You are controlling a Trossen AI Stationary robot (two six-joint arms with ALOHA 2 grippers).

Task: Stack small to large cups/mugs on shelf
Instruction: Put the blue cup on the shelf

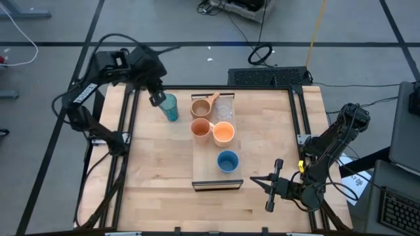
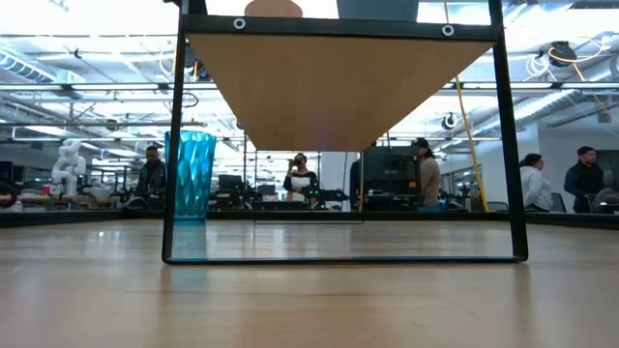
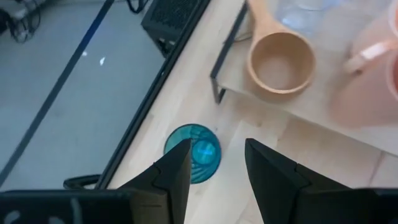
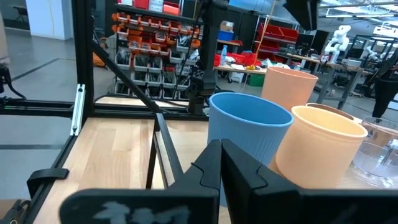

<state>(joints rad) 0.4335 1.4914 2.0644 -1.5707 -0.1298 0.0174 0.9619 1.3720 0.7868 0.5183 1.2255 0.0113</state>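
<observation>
Left of the shelf (image 1: 217,184), the left gripper (image 1: 156,98) hovers above the tall teal tumbler (image 1: 170,107), its fingers spread much narrower than the rim and holding nothing. That tumbler stands on the tabletop (image 1: 157,164) just beside the shelf's far left corner, not yet on the plank. On the shelf itself, the tan handled mug (image 1: 201,107) and clear glass cup (image 1: 224,108) sit at the far end, the orange handled mug (image 1: 201,127) and small orange cup (image 1: 224,133) at the middle, and the blue cup (image 1: 227,160) toward the near end. Right of the shelf's near end, the right gripper (image 1: 272,185) waits, fingers pressed together and empty.

The tumbler looks like rigid, faceted plastic (probably light, and tall enough to tip easily), so a hold across its upper wall, jaws on opposite sides, seems soundest. The glass cup would likely be the slipperiest and most fragile.

No brand, label or readable writing shows on any cup.
</observation>
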